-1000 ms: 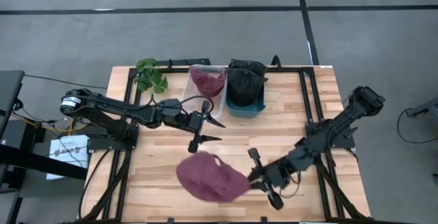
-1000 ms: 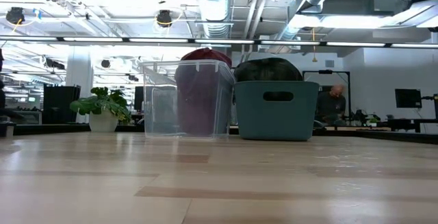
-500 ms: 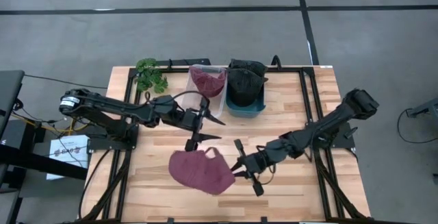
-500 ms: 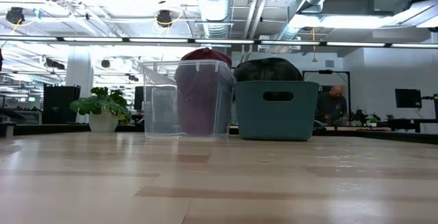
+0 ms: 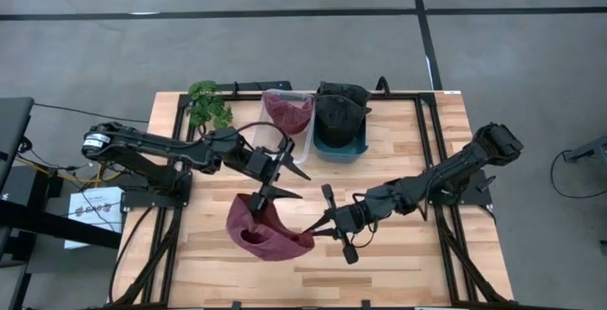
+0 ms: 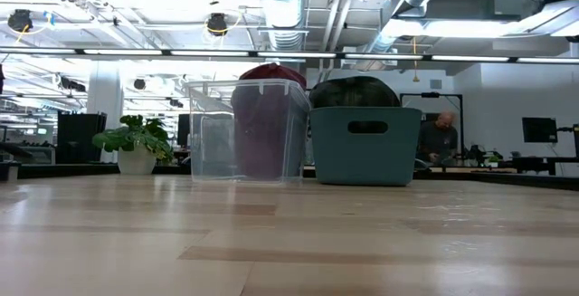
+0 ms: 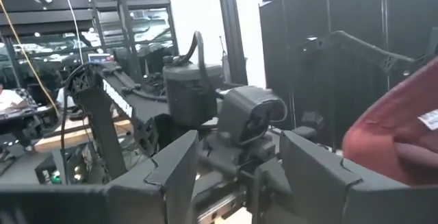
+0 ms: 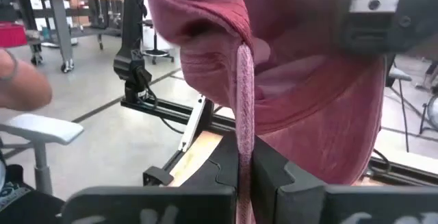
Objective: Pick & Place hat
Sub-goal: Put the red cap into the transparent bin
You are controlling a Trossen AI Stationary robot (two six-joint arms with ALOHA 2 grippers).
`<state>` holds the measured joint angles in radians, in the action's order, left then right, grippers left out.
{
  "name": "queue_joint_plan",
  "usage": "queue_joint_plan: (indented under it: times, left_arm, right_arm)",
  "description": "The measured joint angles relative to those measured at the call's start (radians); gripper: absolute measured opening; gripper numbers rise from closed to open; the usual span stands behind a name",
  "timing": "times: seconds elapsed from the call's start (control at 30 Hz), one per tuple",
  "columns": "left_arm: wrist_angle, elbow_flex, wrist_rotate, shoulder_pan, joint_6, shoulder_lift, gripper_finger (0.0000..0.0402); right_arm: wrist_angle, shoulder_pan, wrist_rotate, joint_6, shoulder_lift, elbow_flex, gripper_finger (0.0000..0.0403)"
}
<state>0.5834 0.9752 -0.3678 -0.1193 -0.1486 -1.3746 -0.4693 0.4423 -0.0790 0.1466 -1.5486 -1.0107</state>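
Note:
The maroon hat (image 5: 258, 227) is in the air over the table's near middle, with its hollow side facing up. My right gripper (image 5: 321, 227) is at the hat's right side and is shut on it. In the right wrist view the hat (image 8: 308, 80) fills the picture above the right gripper (image 8: 244, 177). My left gripper (image 5: 287, 179) is open just beyond the hat's far rim. In the left wrist view the left gripper (image 7: 239, 176) faces my right arm, and the hat (image 7: 404, 135) shows off to one side. The low view shows neither the hat nor a gripper. My right gripper pinches the hat's brim between its two fingers, coming level from the table's right. The brim runs straight out from the fingertips. The hat's body hangs beyond them, lifted clear of the table. My left gripper: whether its near finger (image 5: 282, 195) touches the hat's rim cannot be told.
A clear bin (image 5: 287, 116) with maroon hats and a teal bin (image 5: 340, 125) with dark hats stand at the table's far middle. A potted plant (image 5: 209, 104) is to their left. Bare wood lies near and right of the hat. A person (image 6: 441, 133) sits in the room behind.
My right gripper has carried the hat toward the table's left and somewhat toward the far edge, up to my left gripper. The hat has turned over on the way, from crown up to hollow side up. My left gripper has stayed open and has risen somewhat.

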Motion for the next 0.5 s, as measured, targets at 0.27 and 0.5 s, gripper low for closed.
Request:
queue_joint_plan:
  times: [0.27,0.5]
  left_arm:
    - [-0.012,0.0,0.016,0.069,0.0,0.039,0.0205]
    - [-0.028,0.0,0.013,0.081,0.009,0.164,0.0205]
  right_arm:
    - [0.046,0.03,-0.065,0.02,-0.002,-0.003,0.0002]
    - [0.099,0.049,-0.201,0.042,-0.003,-0.003,0.0002]
